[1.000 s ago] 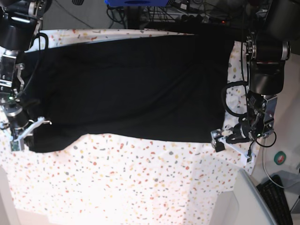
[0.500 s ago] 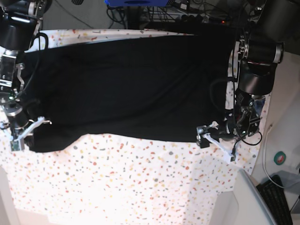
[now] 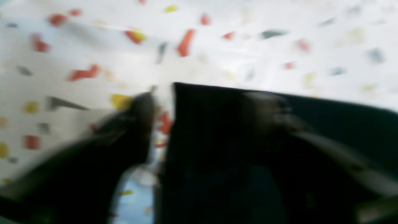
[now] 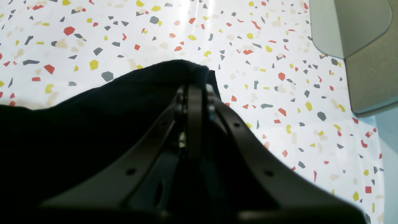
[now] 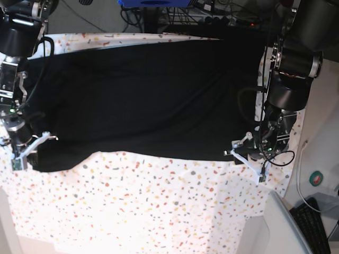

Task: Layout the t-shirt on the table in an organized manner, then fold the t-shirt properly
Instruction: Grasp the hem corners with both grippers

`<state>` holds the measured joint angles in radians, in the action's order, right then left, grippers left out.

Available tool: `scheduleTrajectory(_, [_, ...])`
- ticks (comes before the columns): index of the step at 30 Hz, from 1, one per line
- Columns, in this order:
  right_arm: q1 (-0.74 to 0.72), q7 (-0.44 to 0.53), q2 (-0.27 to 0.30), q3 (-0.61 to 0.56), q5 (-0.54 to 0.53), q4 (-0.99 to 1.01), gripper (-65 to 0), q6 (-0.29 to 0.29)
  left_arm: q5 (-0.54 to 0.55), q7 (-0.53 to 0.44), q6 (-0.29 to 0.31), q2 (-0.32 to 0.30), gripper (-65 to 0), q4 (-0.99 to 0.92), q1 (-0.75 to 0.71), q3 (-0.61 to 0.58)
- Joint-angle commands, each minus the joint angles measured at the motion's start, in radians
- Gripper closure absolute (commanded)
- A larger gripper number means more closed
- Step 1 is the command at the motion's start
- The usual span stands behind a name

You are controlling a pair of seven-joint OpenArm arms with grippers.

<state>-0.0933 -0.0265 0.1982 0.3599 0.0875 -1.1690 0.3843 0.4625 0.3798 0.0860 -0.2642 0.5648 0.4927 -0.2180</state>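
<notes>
A robotics lab bench is showing here: two black robot arms (image 5: pixel 288 79) are standing at the side edges of a table (image 5: pixel 159 206) under terrazzo-flecked cloth. Tangled cables (image 5: pixel 222 16) and a blue device (image 5: pixel 153 3) are crowding its far edge.

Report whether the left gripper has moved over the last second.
Yes. The left gripper has shifted leftward in the base view, from the speckled table onto the t-shirt corner.

Base cam looks down from high over the table (image 5: pixel 159 206), whole t-shirt (image 5: pixel 148 90) in frame. Right wrist cam sits close behind the right gripper (image 4: pixel 194 90), facing a shirt corner and flecked cloth. Left wrist cam is also v. close but blurred, same cloth and shirt edge.
</notes>
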Motion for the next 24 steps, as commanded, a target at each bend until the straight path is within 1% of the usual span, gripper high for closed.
scheduleTrajectory(1, [-0.023, 0.027, 0.017, 0.003, -0.007, -0.004, 0.0, -0.003, 0.020, 0.049, 0.030, 0.009, -17.9, -0.001, 0.007, -0.008])
scheduleTrajectory(2, [-0.026, 0.030, 0.017, 0.001, -0.007, 0.022, 0.0, -0.003, 0.022, 0.049, 0.030, 0.009, -8.1, 0.002, 0.008, -0.007])
scheduleTrajectory(3, [-0.043, 0.032, 0.017, 0.001, -0.007, 0.060, 0.0, -0.003, 0.023, 0.049, 0.030, 0.009, 0.0, 0.004, 0.010, -0.007])
scheduleTrajectory(6, [-0.130, 0.033, 0.024, 0.001, -0.007, 0.188, 0.0, -0.002, 0.020, 0.029, 0.030, 0.012, 0.0, 0.004, 0.051, -0.007])
scheduleTrajectory(8, [-0.184, 0.035, 0.043, 0.001, -0.007, 0.255, 0.0, -0.002, 0.023, 0.026, 0.030, 0.012, 0.0, 0.004, 0.073, -0.007])
scheduleTrajectory(12, [-0.282, 0.035, 0.048, 0.000, -0.005, 0.323, 0.0, -0.002, 0.026, 0.029, 0.028, 0.006, 0.0, 0.067, 0.079, -0.007])
scheduleTrajectory(14, [-0.336, 0.035, 0.050, 0.000, -0.005, 0.355, 0.0, -0.002, 0.026, 0.049, 0.025, -0.005, 0.0, 0.096, 0.070, -0.007])
scheduleTrajectory(16, [-0.389, 0.035, 0.063, -0.002, -0.005, 0.392, 0.0, -0.002, 0.026, 0.066, 0.025, -0.007, 0.0, 0.116, 0.070, -0.007])
scheduleTrajectory(19, [-0.454, 0.035, 0.083, -0.074, -0.005, 0.452, 0.0, -0.002, 0.026, 0.066, 0.024, -0.010, 0.0, 0.160, 0.056, -0.004])
scheduleTrajectory(22, [-0.460, 0.040, 0.091, -0.132, -0.005, 0.459, 0.0, -0.003, 0.020, 0.066, 0.024, -0.010, 0.0, 0.220, 0.013, 0.096])
scheduleTrajectory(24, [-0.458, 0.084, 0.090, -0.135, -0.007, 0.459, 0.0, -0.009, 0.018, 0.066, 0.024, -0.008, 0.0, 0.274, -0.015, 0.180])
